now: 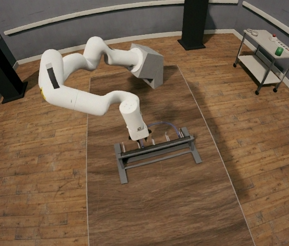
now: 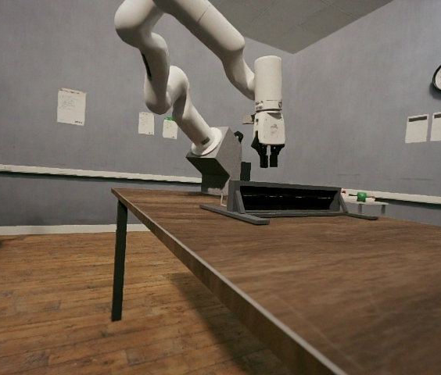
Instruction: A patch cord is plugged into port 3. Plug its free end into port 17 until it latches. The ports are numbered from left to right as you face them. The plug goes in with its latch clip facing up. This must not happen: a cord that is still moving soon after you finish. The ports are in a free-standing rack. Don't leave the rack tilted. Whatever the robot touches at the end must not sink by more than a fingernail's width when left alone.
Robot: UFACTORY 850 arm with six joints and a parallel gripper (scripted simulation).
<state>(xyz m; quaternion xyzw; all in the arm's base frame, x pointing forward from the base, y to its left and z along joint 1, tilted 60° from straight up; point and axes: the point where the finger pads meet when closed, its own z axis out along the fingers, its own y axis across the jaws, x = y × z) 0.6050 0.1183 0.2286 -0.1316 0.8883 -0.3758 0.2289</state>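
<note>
Your pincer (image 2: 268, 162) is hanging above the left part of the rack (image 2: 289, 186), fingers partway apart with nothing between them. The rack sits level on the table (image 2: 334, 262), feet flat. From the top you can see the bluish cord (image 1: 163, 123) looping behind the rack, but its free end is hidden under your wrist.

Open air between hand (image 2: 268, 162) (empty) and rack (image 2: 289, 186)
</note>
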